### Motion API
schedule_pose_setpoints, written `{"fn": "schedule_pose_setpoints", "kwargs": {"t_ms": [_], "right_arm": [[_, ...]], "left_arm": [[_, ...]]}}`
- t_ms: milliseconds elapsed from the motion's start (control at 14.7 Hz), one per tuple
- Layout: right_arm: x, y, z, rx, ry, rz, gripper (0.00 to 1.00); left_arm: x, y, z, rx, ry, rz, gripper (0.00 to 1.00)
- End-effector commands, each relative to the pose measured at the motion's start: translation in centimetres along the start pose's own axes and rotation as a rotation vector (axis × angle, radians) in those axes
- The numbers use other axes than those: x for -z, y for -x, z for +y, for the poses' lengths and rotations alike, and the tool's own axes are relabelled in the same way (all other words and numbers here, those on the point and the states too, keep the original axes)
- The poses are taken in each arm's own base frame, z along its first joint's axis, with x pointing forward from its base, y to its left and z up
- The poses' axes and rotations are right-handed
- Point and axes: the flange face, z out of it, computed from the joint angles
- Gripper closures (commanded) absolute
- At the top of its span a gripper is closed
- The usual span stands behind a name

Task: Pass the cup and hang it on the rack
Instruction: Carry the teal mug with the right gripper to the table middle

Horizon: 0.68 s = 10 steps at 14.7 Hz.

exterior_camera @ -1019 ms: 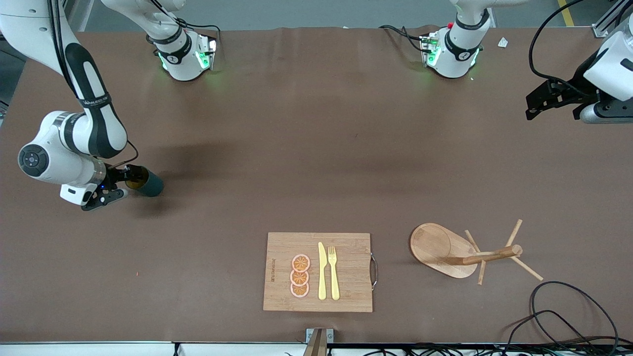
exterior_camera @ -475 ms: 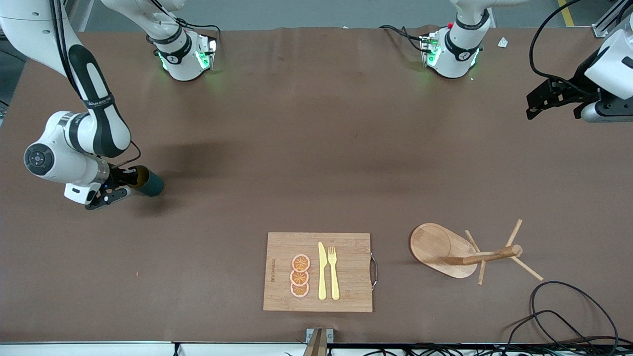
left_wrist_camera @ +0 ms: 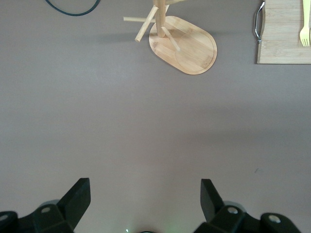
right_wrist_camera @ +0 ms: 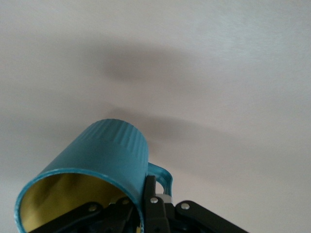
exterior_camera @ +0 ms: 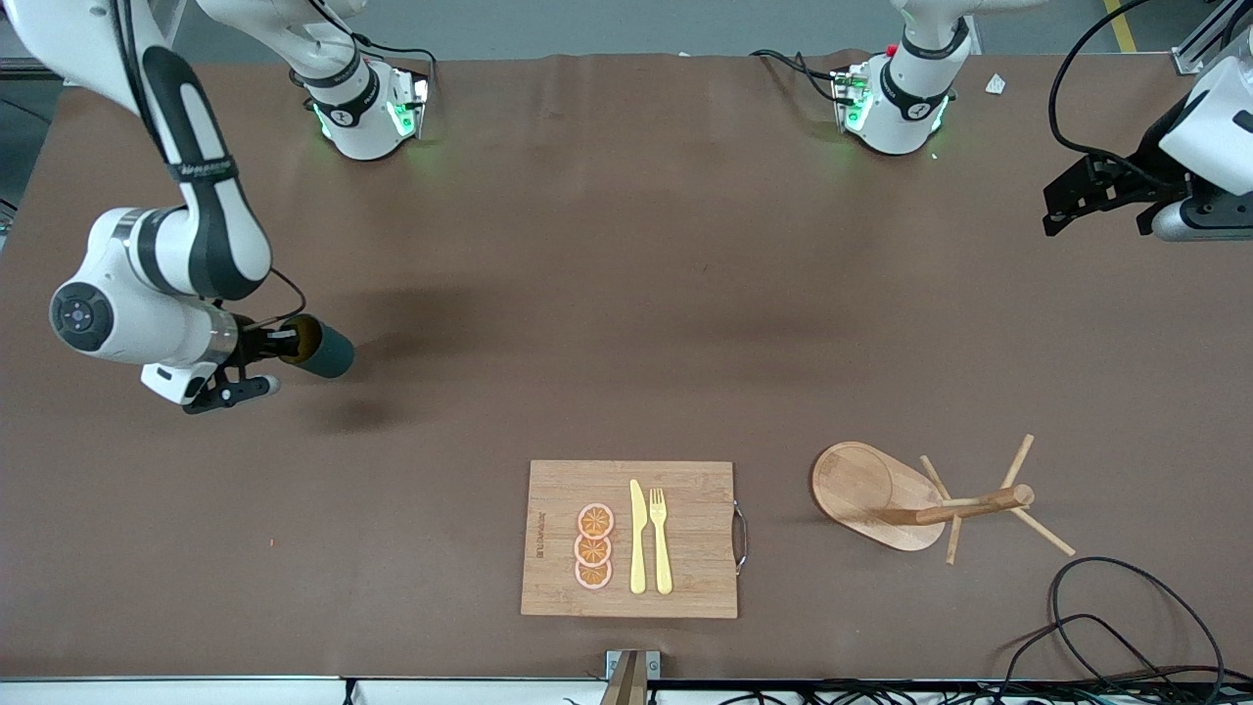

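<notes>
Two hands show, and only one carries anything. The right hand (exterior_camera: 279, 345) is clamped on the rim of the teal cup (exterior_camera: 323, 351), one finger inside the yellowish mouth and one outside against the wall beside the small handle (right_wrist_camera: 160, 177); the cup lies tipped on its side in the air over the counter (exterior_camera: 626, 294) toward the right arm's end. The left hand (left_wrist_camera: 145, 204) waits over the counter at the left arm's end, its fingers (left_wrist_camera: 77, 196) spread wide with nothing between them. The wooden rack (exterior_camera: 920, 499) stands beside the cutting board (exterior_camera: 631, 539), which carries orange slices (exterior_camera: 594, 546), a knife (exterior_camera: 637, 537) and a fork (exterior_camera: 661, 540).
</notes>
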Motion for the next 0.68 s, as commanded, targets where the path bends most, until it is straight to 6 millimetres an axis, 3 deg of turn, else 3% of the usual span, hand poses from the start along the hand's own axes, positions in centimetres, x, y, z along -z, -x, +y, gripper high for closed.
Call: {"fn": "schedule_pose_setpoints", "kwargs": {"t_ms": [0,340,611], "right_arm": [[1.9,0.7,-9.0,-0.140,-0.009,0.015,1.00],[2.3,0.6,-25.2,-0.348,-0.045,0.096,1.00],[-1.9,1.0,-35.7,-0.475,-0.055,0.166,1.00]], "left_arm": [[0.6,0.4,-0.6,0.007,-0.005,0.013,0.00],[0.8,0.5,-0.6,0.007,-0.005,0.016,0.00],[0.7,0.4,-0.6,0.006,-0.005,0.014,0.00]]}}
